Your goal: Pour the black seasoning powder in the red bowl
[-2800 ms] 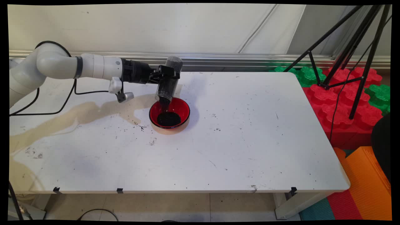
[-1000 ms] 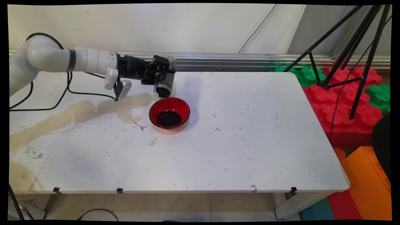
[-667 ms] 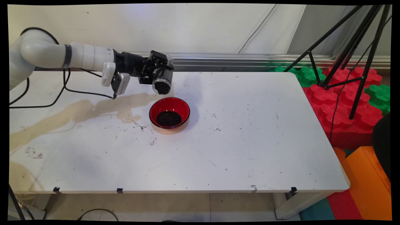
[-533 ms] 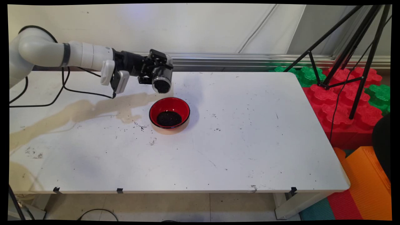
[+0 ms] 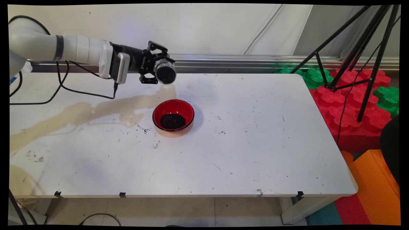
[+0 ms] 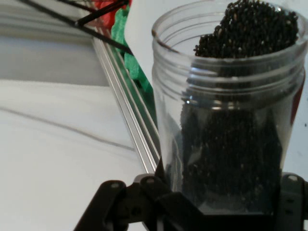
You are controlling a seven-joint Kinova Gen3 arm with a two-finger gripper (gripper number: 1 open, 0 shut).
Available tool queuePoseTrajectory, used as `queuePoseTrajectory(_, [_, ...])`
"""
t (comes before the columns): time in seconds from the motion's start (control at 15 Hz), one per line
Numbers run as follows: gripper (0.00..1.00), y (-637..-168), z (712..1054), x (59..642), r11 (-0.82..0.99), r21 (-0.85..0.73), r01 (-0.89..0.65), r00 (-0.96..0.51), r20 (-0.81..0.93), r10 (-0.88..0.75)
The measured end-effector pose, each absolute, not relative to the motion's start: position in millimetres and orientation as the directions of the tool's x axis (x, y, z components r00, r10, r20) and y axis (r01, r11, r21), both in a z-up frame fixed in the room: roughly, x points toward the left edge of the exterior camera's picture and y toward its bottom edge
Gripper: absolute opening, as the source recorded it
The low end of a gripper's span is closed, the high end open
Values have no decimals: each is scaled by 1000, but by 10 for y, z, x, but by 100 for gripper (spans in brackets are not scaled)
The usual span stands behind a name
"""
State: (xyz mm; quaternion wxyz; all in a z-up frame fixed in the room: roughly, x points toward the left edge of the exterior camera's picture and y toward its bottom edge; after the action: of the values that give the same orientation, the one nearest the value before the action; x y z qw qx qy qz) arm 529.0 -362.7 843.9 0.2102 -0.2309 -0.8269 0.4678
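Reaching in from the left above the white desk (image 5: 243, 150), the white arm carries its black two-finger gripper (image 5: 159, 68) clenched on a clear plastic jar (image 5: 165, 72) partly filled with small black grains (image 6: 231, 159). That jar lies roughly level in the air over the desk's far side, its open mouth turned toward the near side. Just nearer and slightly to the right, a red bowl (image 5: 173, 115) stands on the desk with a dark heap of the same grains in its bottom, well apart from the jar. The arm's tan shadow (image 5: 86, 111) spreads leftward from near the bowl, with loose grains scattered about
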Motion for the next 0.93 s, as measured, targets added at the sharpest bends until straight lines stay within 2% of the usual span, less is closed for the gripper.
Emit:
queuePoseTrajectory(0.47, [0,-3537,8592,5279,624,-778,-80,-814,412,409])
queuePoseTrajectory(0.93, [0,-3443,8654,5198,745,-607,-276,-738,631,240])
